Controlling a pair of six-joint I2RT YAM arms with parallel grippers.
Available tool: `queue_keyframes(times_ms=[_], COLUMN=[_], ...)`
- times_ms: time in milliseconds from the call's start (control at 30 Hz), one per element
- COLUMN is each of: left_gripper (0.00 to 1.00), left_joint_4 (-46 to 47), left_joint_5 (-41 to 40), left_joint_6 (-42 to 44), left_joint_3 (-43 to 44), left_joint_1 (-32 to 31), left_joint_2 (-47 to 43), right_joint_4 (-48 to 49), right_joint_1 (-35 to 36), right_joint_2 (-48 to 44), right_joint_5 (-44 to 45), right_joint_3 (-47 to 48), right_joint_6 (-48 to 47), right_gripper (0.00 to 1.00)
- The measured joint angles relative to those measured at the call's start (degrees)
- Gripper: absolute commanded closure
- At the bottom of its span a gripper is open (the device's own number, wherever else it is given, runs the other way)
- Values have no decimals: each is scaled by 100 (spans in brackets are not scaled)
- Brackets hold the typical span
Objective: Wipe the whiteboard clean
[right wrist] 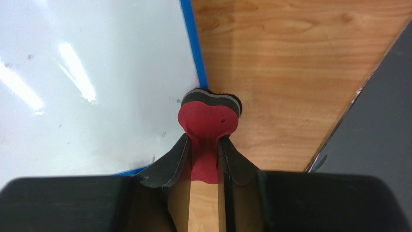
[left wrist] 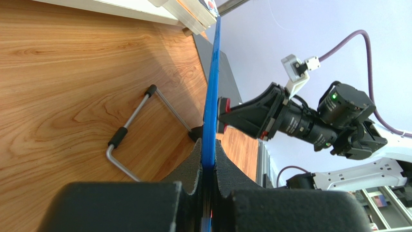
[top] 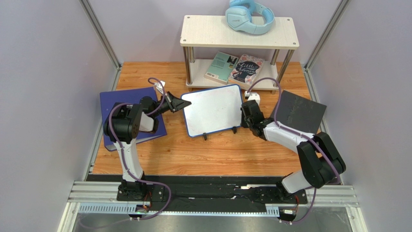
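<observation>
The whiteboard (top: 213,110), white with a blue frame and black feet, stands tilted at the table's middle; its face shows only faint smudges. My left gripper (top: 180,104) is shut on its left edge. In the left wrist view the blue frame (left wrist: 211,87) runs edge-on between the jaws of that gripper (left wrist: 209,150). My right gripper (top: 246,117) is at the board's right edge, shut on a red eraser (right wrist: 209,121) with a black felt face. The eraser rests at the frame's corner, beside the white surface (right wrist: 96,82). The right gripper also shows in its own view (right wrist: 205,145).
A dark blue binder (top: 112,102) lies under the left arm. A plain black board (top: 301,111) lies at the right. A two-level shelf (top: 239,31) at the back holds blue headphones (top: 249,17) and two books (top: 234,67). The whiteboard's wire stand (left wrist: 130,130) rests on the wood.
</observation>
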Motion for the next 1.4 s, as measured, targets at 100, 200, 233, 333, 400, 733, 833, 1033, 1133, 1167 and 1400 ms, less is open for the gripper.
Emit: queue_keyframes(times_ms=[100,200,233,333,400,733,833,1033,1133,1167,1400], left_gripper=[100,100,100,100,100,94,91,81,74,70,51], left_joint_4=[-2,-20,-24,-44,-94,-162,-186,-321,-387,-415,-997], left_joint_5=[15,61,79,155,240,415,415,474,551,557,380], left_joint_6=[-2,-4,-2,-4,-4,7,48,151,197,221,940], left_joint_3=[9,52,61,90,94,57,-4,-118,-149,-162,-409], left_joint_1=[0,0,0,-2,-4,-22,-42,-83,-105,-114,-125], left_joint_2=[0,0,0,-2,-22,-81,-155,-345,-372,-389,-1121], right_joint_4=[-157,-282,-323,-496,-706,-1453,-1633,-2015,-2149,-2199,-2310], right_joint_1=[197,455,516,586,586,640,693,758,772,774,791], right_joint_2=[-28,-28,-28,-96,-262,-1386,-1543,-1843,-2013,-2083,-2249], right_joint_5=[-37,-26,13,140,173,-72,-195,-374,-415,-424,-442], right_joint_3=[-31,-31,-31,-37,-52,-282,-448,-772,-874,-898,-907], right_joint_6=[127,260,284,420,520,855,964,1163,1202,1213,1193], right_gripper=[100,100,100,100,100,61,49,26,24,24,25])
